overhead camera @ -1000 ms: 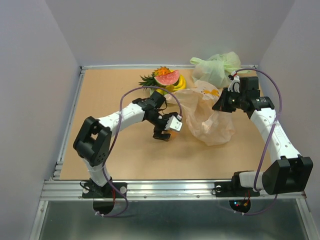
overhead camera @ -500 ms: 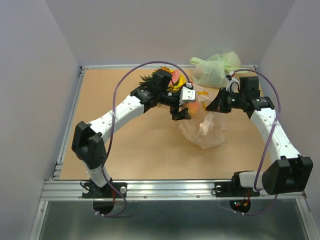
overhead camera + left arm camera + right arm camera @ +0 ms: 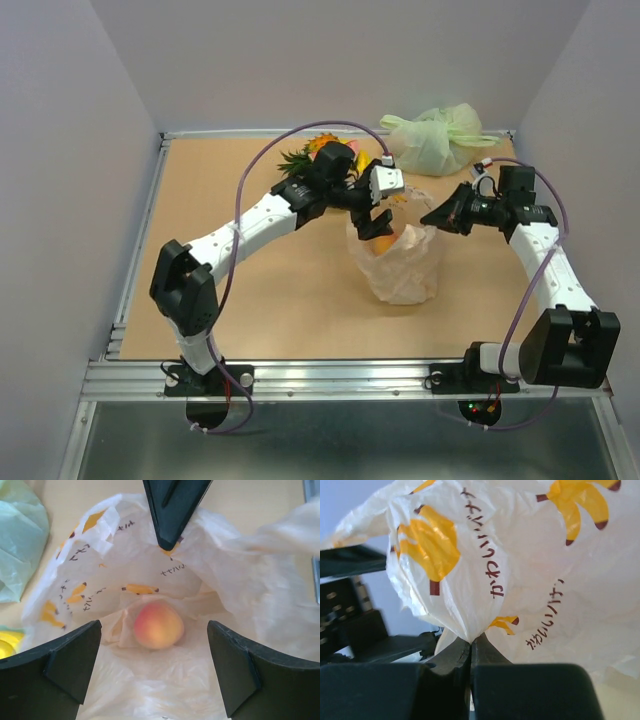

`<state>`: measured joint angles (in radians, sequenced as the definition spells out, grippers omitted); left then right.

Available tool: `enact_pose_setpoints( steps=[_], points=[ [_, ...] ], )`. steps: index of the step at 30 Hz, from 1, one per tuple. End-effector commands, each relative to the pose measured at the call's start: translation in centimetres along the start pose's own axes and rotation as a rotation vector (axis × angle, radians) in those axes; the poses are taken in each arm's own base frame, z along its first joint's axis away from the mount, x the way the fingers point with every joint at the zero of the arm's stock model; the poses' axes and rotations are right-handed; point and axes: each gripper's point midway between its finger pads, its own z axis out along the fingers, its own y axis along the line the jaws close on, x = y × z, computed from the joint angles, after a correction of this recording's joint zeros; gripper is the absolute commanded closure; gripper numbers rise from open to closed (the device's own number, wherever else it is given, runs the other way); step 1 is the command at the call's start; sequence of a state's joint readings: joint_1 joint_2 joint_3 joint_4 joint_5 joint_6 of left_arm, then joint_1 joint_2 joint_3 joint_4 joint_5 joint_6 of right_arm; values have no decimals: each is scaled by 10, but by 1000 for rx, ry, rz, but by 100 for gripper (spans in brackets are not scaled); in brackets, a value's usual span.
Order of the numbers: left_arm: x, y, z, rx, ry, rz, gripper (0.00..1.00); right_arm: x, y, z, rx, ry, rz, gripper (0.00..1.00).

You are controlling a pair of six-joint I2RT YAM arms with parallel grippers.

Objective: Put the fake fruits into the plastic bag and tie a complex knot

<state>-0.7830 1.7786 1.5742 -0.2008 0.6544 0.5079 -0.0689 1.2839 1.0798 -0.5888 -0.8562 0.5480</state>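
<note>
Round smooth peach [image 3: 158, 625], crinkly translucent plastic bag [image 3: 145, 565]

Crinkly translucent plastic bag [image 3: 100, 550], smooth matt peach [image 3: 158, 625], matt black left tool fingers [image 3: 65, 665]; tabletop [image 3: 260, 310] perhaps cardboard

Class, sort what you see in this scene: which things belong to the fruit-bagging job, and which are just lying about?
Belongs to the job:
- printed plastic bag
- peach, inside it
- fake fruits pile, not yet bagged
- left end effector, open over the bag
- right end effector, pinching the bag's rim

Just lying about:
- pale green knotted bag
</note>
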Motion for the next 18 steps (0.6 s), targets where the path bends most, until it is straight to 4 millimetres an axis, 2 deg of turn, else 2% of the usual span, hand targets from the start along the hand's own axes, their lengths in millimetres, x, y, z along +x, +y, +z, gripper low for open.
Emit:
enact_pose_setpoints(
  steps=[1, 2, 6, 7, 8, 10, 11, 14, 16, 18],
  points=[
    [-77, -9, -54, -28, -207, 18, 1, -3, -9, -1, -20, -31, 41, 100],
    [-80, -10, -58, -21, -217, 0, 1, -4, -12, -1, -12, -37, 42, 100],
    [-96, 11, -98, -48, -288, -100, 1, -6, -21, -3, 19, -76, 3, 100],
    [-101, 23, -107, -73, -319, -113, 1, -7, -19, -6, 26, -98, -27, 99],
    [-94, 48, -127, -132, -342, -219, 1, -8, -20, -8, 33, -109, -38, 100],
    [-90, 77, -145, -199, -409, -273, 1, -11, -20, -13, 59, -152, -72, 100],
    [-78, 96, -155, -238, -436, -344, 1, -11, -23, -14, 74, -169, -78, 100],
    [-48, 136, -164, -400, -430, -487, 1, -10, -27, -16, 93, -190, -82, 99],
    [-25, 152, -159, -456, -419, -566, 1, -12, -32, -17, 120, -208, -78, 100],
    [-12, 169, -163, -530, -421, -607, 3, -13, -33, -18, 130, -217, -81, 100]
  ],
)
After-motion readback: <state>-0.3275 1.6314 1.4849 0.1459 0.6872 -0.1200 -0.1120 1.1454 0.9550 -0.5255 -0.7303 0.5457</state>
